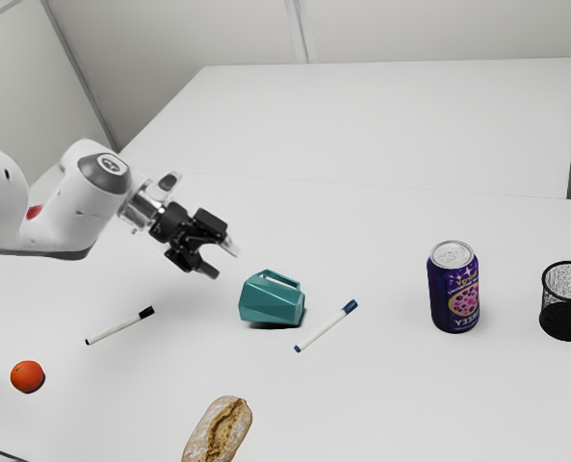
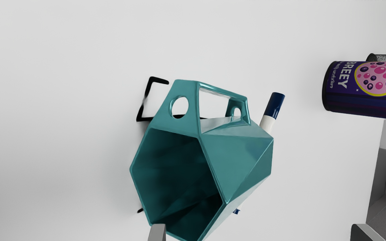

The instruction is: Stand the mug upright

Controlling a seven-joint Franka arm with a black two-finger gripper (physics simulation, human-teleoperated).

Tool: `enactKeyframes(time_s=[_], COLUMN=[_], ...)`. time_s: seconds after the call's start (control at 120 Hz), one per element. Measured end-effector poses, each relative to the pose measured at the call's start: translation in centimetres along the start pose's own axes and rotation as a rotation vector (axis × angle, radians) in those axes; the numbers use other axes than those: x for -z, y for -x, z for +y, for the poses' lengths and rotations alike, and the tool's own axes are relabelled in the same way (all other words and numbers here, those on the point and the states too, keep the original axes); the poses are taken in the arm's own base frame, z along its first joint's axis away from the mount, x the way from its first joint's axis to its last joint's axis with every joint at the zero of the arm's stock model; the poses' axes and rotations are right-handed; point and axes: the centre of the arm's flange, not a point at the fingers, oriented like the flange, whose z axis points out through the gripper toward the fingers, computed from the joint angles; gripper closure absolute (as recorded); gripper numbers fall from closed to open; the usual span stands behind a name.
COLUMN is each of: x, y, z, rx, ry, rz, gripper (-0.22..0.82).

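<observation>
Teal mug (image 1: 272, 299) is lying on its side, below and just beyond the gripper (image 1: 224, 262), its mouth (image 2: 176, 177) facing it. Gripper is hanging open, empty. Probably approaching; next move is calling for grasping, then righting.

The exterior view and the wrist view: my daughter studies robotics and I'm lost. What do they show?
The machine is one robot arm with a black two-finger gripper. The exterior view looks from beside it; the wrist view looks from the arm's end into the mouth of a teal mug. The mug lies on its side on a white table, among a blue-capped marker, black-capped marker, bread loaf, orange, drink can and black mesh cup. The gripper is open, holding nothing.
</observation>
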Motion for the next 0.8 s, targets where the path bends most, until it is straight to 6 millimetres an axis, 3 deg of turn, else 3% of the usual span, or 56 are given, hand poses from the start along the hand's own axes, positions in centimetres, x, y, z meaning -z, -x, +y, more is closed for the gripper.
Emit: enactKeyframes(time_s=[0.15, 0.433, 0.475, 0.642, 0.8], x=[-2.6, -6.3, -6.8, -7.0, -6.9], y=[1.8, 1.7, 1.7, 1.6, 1.5], z=[-2.3, -1.2, -1.4, -1.8, -1.4], rx=[0.054, 0.002, 0.001, -0.022, -0.056], ry=[0.082, 0.161, 0.167, 0.177, 0.179], rz=[0.030, 0.039, 0.037, 0.048, 0.054], gripper=[0.00, 0.01, 0.07, 0.49, 0.66])
